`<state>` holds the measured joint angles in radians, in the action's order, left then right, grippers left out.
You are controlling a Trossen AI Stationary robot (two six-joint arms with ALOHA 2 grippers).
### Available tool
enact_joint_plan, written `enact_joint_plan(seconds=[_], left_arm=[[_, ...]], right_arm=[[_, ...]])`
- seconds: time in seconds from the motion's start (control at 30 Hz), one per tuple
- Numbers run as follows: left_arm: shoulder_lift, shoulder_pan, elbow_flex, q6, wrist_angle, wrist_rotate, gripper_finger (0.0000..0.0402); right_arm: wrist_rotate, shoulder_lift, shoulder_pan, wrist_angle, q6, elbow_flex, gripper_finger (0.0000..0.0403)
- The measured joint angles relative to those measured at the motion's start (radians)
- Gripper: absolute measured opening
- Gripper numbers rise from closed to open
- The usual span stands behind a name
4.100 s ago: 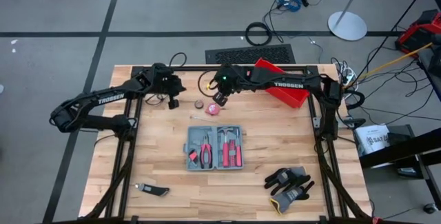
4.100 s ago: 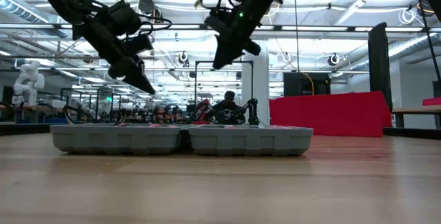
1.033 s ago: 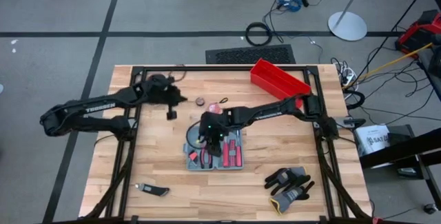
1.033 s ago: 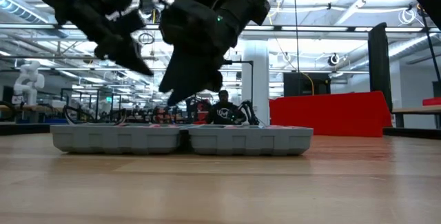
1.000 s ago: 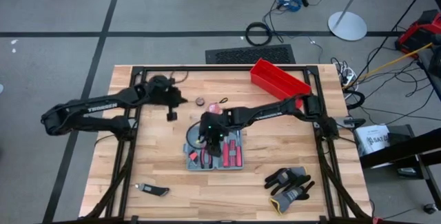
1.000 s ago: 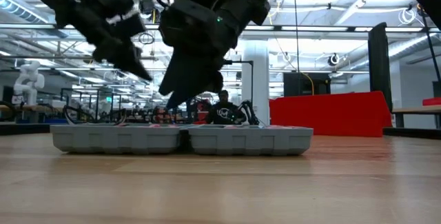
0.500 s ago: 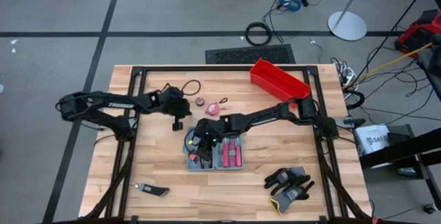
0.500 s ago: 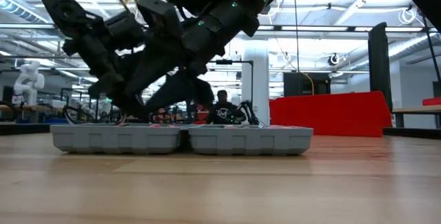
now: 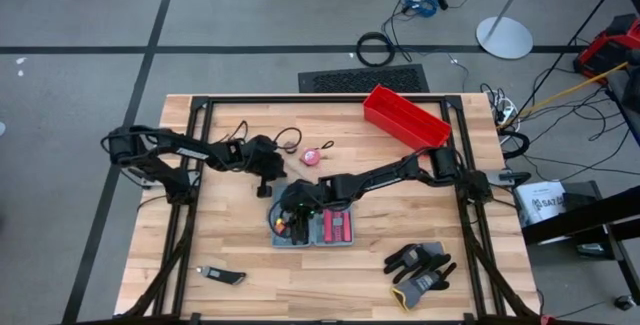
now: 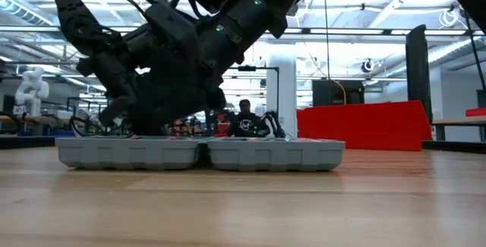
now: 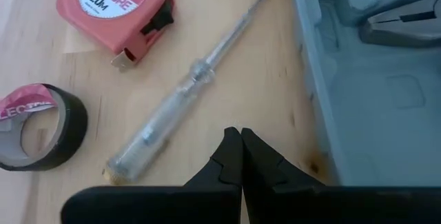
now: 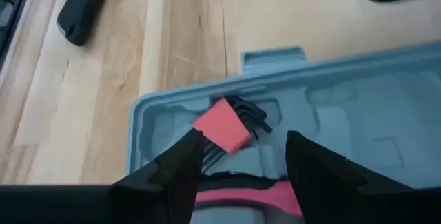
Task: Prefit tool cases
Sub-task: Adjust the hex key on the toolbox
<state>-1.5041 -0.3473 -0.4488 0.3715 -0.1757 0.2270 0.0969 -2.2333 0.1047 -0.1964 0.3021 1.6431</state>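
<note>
1. While about half open, right gripper [image 12: 238, 158] hovers low over open tool case [image 9: 310, 222], fingers [image 12: 176, 165] apart above grey moulded inside.
2. Directly between and just beyond those fingers: red-holdered hex key set [image 12: 231, 124] seated in a slot; nearer, under the wrist, a red-handled tool [image 12: 234, 198] partly hidden.
3. Farther past the case's rim: bare wooden table [image 12: 186, 31], then a black utility knife [image 12: 83, 7] lying well apart.
4. Pressed together with nothing between, left gripper [image 11: 240, 151] hangs close over the table just beside the case's edge [image 11: 313, 93].
5. Just ahead of its tips: clear-handled screwdriver [image 11: 186, 89] lying flat at a slant, near the case, apart from it.
6. Beyond the screwdriver: black tape roll [image 11: 38, 124] to one side and red tape measure [image 11: 117, 7] farther off.
7. Inside the case on that side: pliers [image 11: 406, 24] in a slot.
8. Farthest out: red bin [image 9: 405, 117] at the table's far edge, black gloves [image 9: 420, 268] at the opposite near corner.
</note>
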Motion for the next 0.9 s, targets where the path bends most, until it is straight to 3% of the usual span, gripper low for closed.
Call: enact_joint_plan(seconds=[0.6,0.7,0.9], left_arm=[[-0.005,-0.001,0.000,-0.054,-0.023,-0.026,0.0000],[-0.005,-0.001,0.000,-0.077,-0.022,-0.026,0.0000],[-0.005,-0.001,0.000,-0.078,-0.021,-0.027,0.0000]], right_arm=[[0.019,-0.150,-0.010,-0.179,-0.052,0.207,0.0186],[0.033,-0.184,-0.018,-0.262,-0.051,0.264,0.0147],[0.082,-0.183,-0.026,-0.279,-0.044,0.282,0.0014]])
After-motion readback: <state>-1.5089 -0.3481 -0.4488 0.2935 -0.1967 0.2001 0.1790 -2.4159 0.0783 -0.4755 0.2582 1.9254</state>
